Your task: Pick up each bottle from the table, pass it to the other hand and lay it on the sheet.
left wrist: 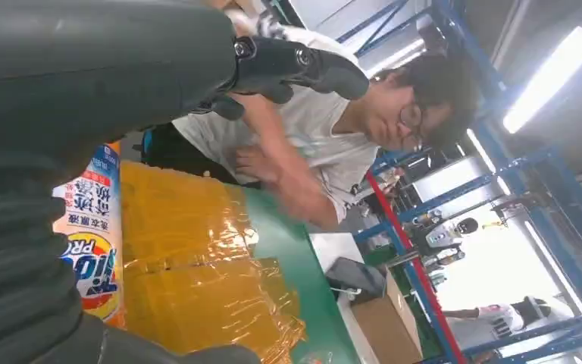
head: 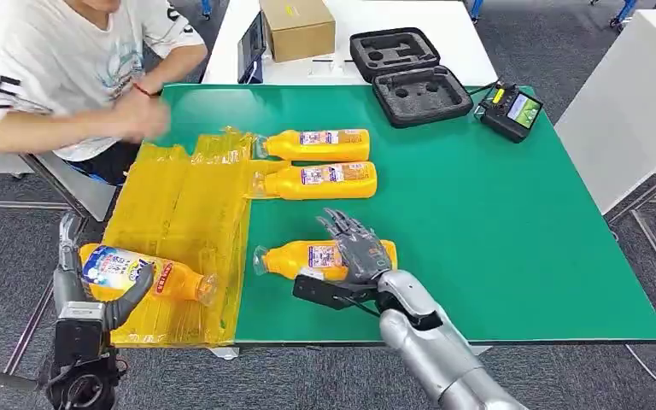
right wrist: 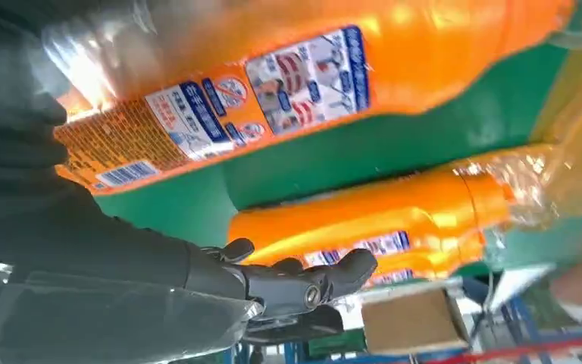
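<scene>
- The left robot hand (head: pixel 102 295) is open well above a bottle (head: pixel 141 272) on the near end of the yellow sheet (head: pixel 184 213); the thumb curls over the body while the bottle lies on its side with its neck pointing toward the green counter (head: pixel 495 213). By my reading this bottle is at the lay-down step, already let go and lying flat on the sheet.
- The right robot hand (head: pixel 354 252) lies with fingers spread over the label of the nearest counter bottle (head: pixel 295 256), just beside the sheet's edge. Whether the fingers have clenched on it I cannot tell; it looks like a reach for the next pick.
- Two more bottles, the middle bottle (head: pixel 325 181) and the far bottle (head: pixel 316 145), lie parallel beyond the nearest one, with their necks touching the sheet's crumpled edge, bodies on the counter.
- All bottles hold orange liquid and seem full.
- Past the far bottle, an open black foam-lined case (head: pixel 410 77) shows bare cut-outs; a closed cardboard box (head: pixel 297 27) stands near it.
- A person (head: pixel 77 68) sits beyond the sheet's far end, one hand blurred above it.
</scene>
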